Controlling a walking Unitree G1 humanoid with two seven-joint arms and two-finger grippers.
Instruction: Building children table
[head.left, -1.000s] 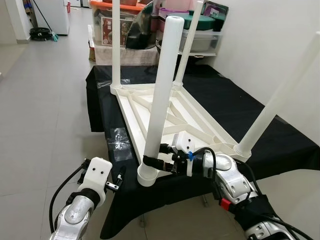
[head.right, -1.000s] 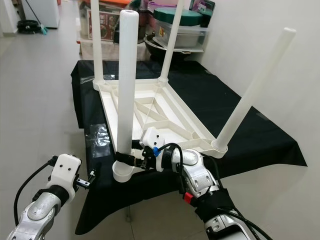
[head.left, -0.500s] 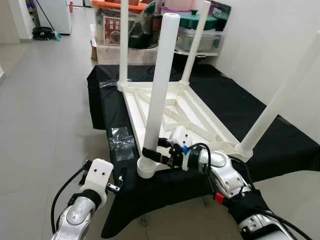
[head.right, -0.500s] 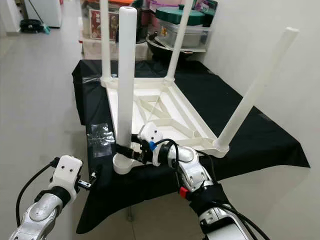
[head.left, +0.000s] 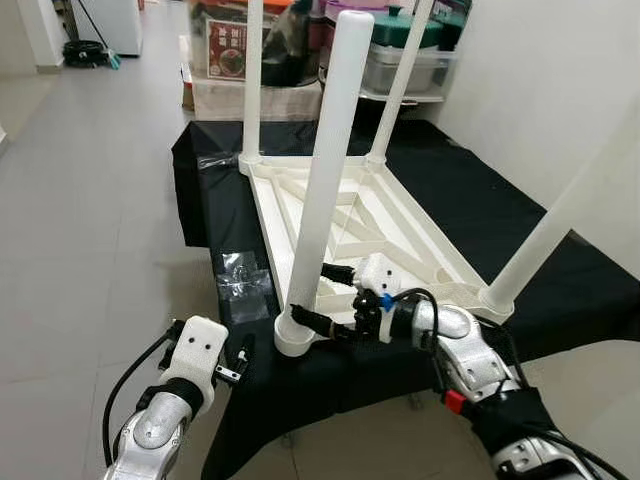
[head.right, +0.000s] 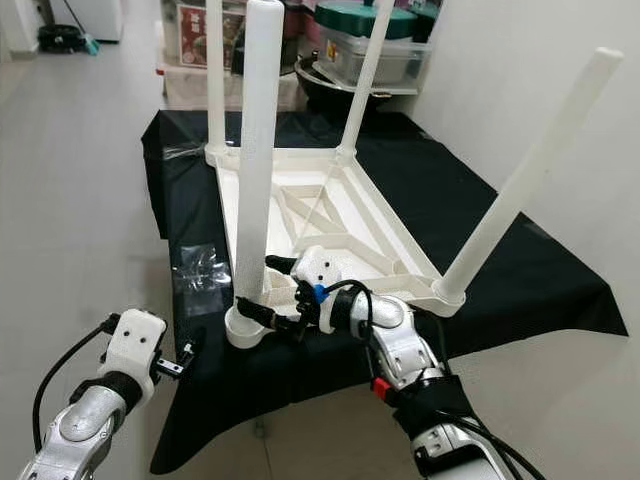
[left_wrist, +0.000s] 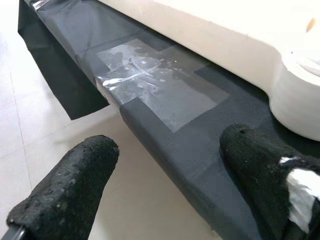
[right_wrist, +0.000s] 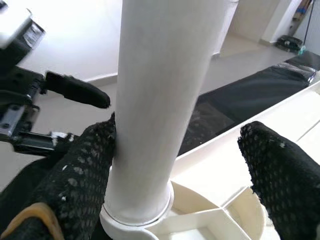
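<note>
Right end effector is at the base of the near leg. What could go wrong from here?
The right end effector is open, one finger touching the near leg, so a nudge might tilt it in its socket. That socket sits at the edge of the black cloth, so the upturned tabletop could slide off.

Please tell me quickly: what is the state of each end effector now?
Left end effector: open, holding nothing, beside the black-covered bench.
Right end effector: open around the nearest table leg, one finger touching it.
</note>
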